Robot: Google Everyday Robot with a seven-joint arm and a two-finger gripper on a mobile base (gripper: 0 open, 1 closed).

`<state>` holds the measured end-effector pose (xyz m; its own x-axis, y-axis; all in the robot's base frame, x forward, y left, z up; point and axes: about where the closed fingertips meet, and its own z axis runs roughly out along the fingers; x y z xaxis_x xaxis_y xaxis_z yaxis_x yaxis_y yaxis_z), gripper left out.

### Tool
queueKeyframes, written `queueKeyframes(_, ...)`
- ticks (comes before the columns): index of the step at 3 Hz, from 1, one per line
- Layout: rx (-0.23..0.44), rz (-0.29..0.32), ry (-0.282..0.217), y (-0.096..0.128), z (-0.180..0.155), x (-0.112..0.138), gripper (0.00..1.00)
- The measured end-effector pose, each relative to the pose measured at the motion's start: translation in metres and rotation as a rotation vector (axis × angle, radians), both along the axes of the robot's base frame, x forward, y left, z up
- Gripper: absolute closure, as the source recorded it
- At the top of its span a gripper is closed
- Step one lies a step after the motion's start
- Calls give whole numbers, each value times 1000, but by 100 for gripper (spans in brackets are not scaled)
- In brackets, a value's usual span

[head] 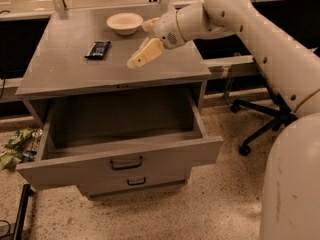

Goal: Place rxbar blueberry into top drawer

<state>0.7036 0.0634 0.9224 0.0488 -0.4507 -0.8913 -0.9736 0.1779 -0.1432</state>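
- Green litter point(15, 145) lies on the floor left of the cabinet. It plays no part in the task.
- The rxbar blueberry point(98, 49) lies flat on the cabinet top point(65, 76), left of centre and well back from the front edge. Nothing is touching it.
- The top drawer point(120, 158) is pulled out and looks empty, with its front hanging out below the bar. The lower drawer point(132, 182) is shut.
- The cream bowl point(124, 22) sits at the back of the top, right of the bar.
- The gripper point(139, 43) hovers above the cabinet top, right of the bar and just beside the bowl. Its pincer is spread wide and holds nothing.
- Risk: the bar is thin and flat, so a high or off-centre closure would probably slide it along the top or flip it instead of catching it.
- Risk: the upper finger point(149, 24) is very close to the bowl, and a sweep left could clip the rim.
- Risk: a weak pinch on the slick wrapper could drop the bar short, onto the top or the floor.
- The office chair point(260, 126) stands at right, near the arm point(260, 39) but apart from it.
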Motion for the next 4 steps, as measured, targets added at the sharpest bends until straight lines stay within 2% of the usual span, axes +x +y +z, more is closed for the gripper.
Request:
queueKeyframes(1,15,-13,2,4,-4,5,0)
queueKeyframes(2,70,-22,4,10,-8,15,0)
queueKeyframes(3,171,-79,-22,20,-21,49,0)
queueKeyframes(4,220,-162,-25,32,-39,78,0)
